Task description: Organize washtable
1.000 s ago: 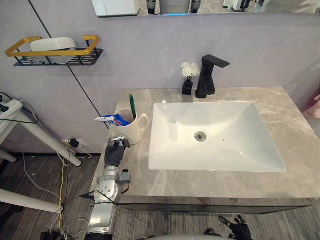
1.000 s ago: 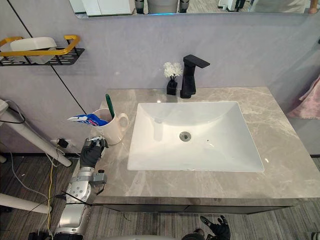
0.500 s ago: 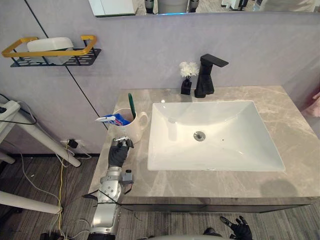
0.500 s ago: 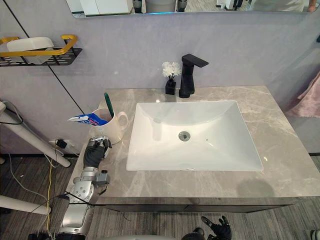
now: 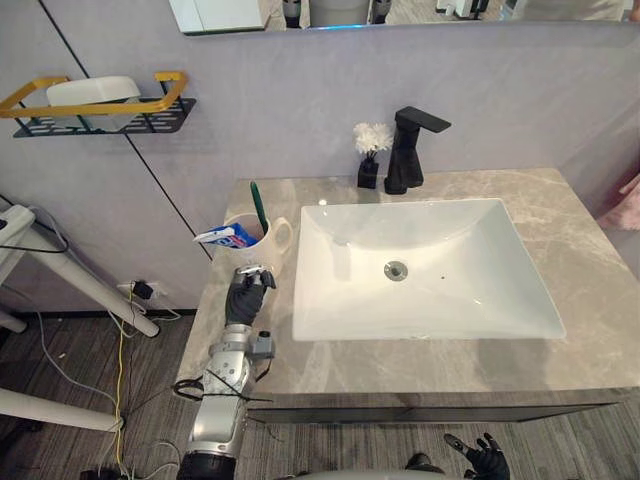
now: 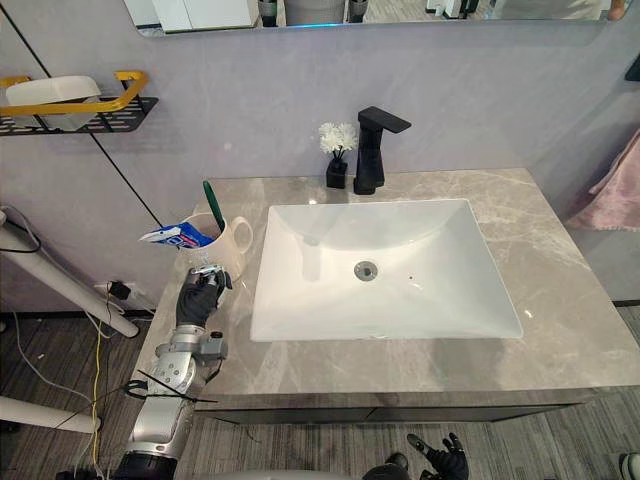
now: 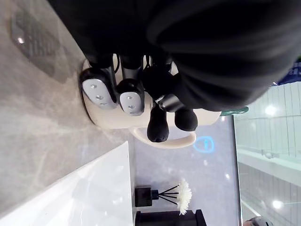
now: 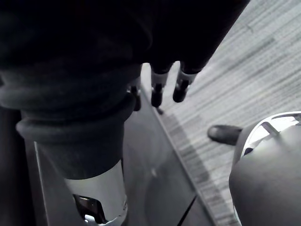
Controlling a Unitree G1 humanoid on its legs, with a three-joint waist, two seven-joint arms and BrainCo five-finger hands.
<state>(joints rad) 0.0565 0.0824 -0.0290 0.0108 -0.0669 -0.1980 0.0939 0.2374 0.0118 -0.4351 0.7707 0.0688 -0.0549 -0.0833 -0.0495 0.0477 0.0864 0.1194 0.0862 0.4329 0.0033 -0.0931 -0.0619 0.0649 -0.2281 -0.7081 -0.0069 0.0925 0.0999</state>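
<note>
Fingertips (image 7: 129, 96) of left hand (image 5: 245, 297) against mug (image 5: 272, 250) | right hand (image 5: 478, 457) low, fingers (image 8: 180, 89) loose

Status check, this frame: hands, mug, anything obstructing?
Left hand nearly closed, touching mug on counter. Right hand open, low below counter edge. Mug upright, toothbrush and toothpaste inside. No obstruction.

A white sink (image 5: 430, 270) sits in the marble counter (image 5: 565, 215), with a black faucet (image 5: 410, 150) at its twelve o'clock and a flower vase (image 5: 371, 158) just beside the faucet at nine. At the sink's nine o'clock a mug (image 5: 272, 246) holds a toothbrush (image 5: 258, 205) and toothpaste (image 5: 226, 236). The left hand (image 5: 244, 298) lies at the mug's six o'clock, its fingertips at the base.
</note>
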